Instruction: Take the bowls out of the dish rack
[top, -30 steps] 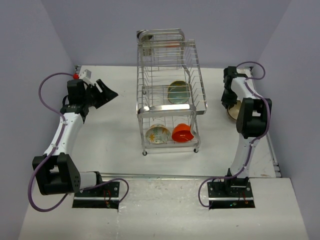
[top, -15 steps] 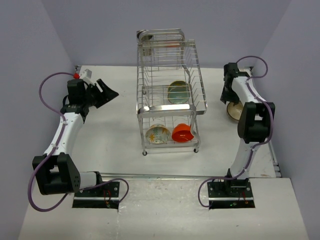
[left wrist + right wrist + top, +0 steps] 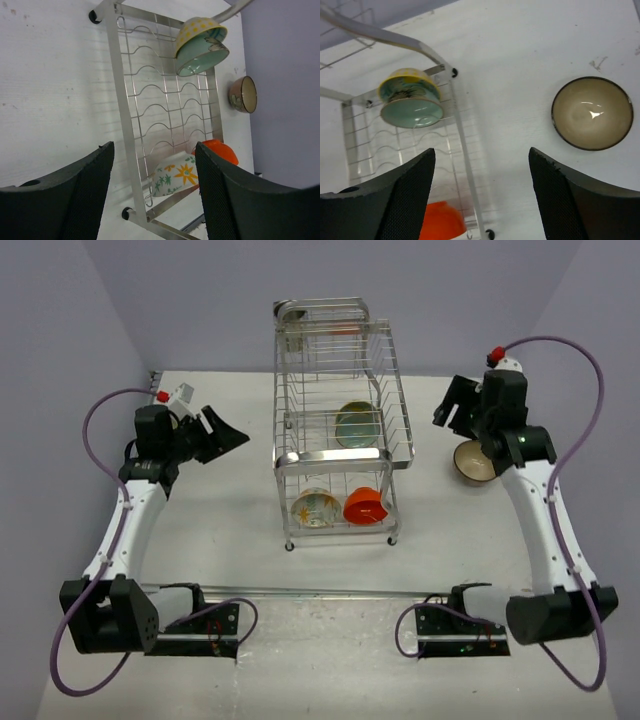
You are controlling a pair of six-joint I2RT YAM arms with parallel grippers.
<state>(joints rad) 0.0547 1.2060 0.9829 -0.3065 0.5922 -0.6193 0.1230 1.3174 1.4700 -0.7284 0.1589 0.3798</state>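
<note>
The dish rack (image 3: pixel 330 457) stands mid-table. A greenish bowl (image 3: pixel 356 424) leans on its lower tier. On the lower tier sit a pale flower-patterned bowl (image 3: pixel 315 508) and an orange-red bowl (image 3: pixel 365 507). The brown bowl (image 3: pixel 474 461) rests upright on the table to the rack's right, also seen as brown bowl (image 3: pixel 592 112). My right gripper (image 3: pixel 452 410) hovers open and empty above the table, between the rack (image 3: pixel 462 135) and that bowl. Left of the rack, my left gripper (image 3: pixel 232 432) is open and empty, facing the patterned bowl (image 3: pixel 177 175) and the orange-red bowl (image 3: pixel 217 150).
Lavender walls close in on the left, back and right. A metal rail (image 3: pixel 330 590) runs along the table's near edge by the arm bases. The rack's top shelf reaches close to the back wall.
My right gripper opened, let go of the brown bowl on the table, and rose up and away from it. The left gripper shifted slightly towards the rack.
</note>
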